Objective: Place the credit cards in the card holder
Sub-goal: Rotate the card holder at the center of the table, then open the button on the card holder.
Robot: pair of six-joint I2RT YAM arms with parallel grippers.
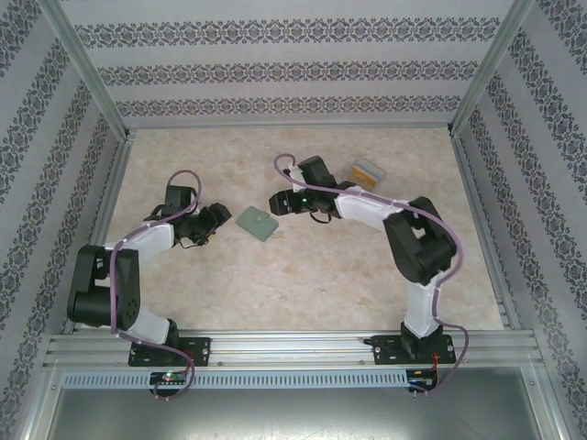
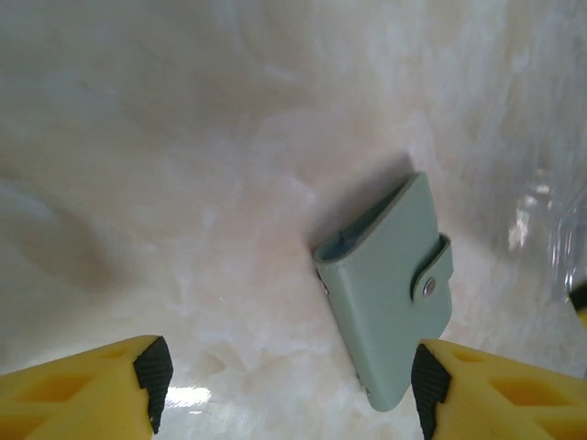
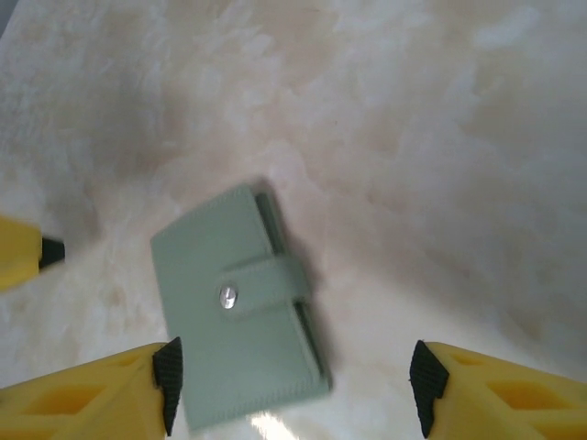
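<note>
In the left wrist view, the lower corner of the card holder (image 2: pixel 390 293) is visible beside a pad of the left end effector (image 2: pixel 289 385), whose yellow fingers (image 2: pixel 73 394) are cut off by the bottom edge. A clear shape (image 2: pixel 550 229) is cropped at the right edge and too blurred to be identified. In the right wrist view, a yellow tip (image 3: pixel 18 258) is cropped at the left edge. From above, the credit cards (image 1: pixel 367 171) are too small to be counted.

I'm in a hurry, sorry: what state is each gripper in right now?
The left gripper is open, fingers spread, holding nothing.
The right gripper is open over the card holder, holding nothing.
</note>
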